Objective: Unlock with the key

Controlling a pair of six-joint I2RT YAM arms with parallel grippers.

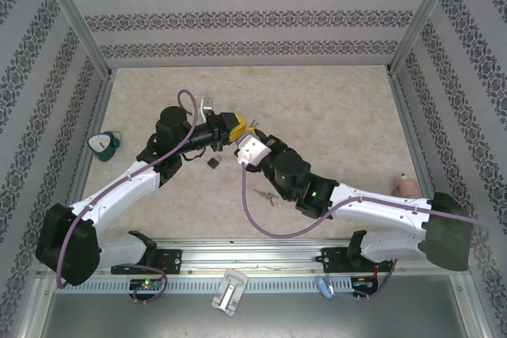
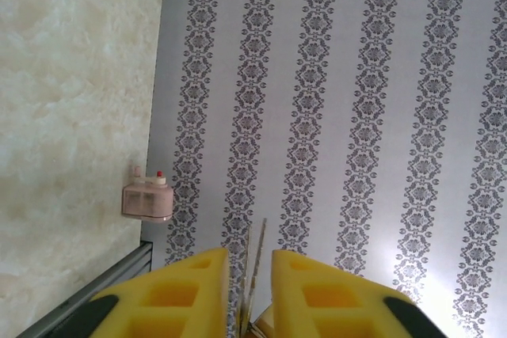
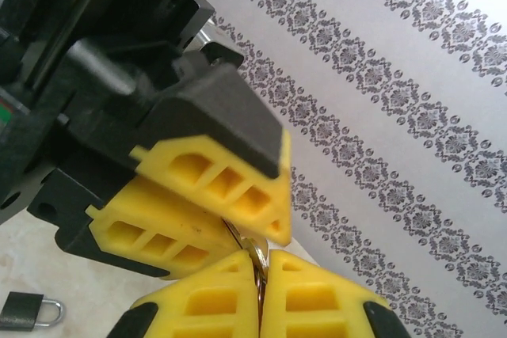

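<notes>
R gripper (image 3: pixel 257 294) is clamped on key (image 3: pixel 255 256), tip-to-tip w/ L gripper (image 2: pixel 250 263); L jaws narrowly gapped, hold can't be confirmed. Below L gripper padlock (image 3: pixel 28 310) is seen lying, nearer L arm.

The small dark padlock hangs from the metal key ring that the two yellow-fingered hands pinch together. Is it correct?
No. The small dark padlock lies on the beige table, apart from the metal key ring; the right wrist view shows it. Also, only the right hand is pinching the keys.
</notes>
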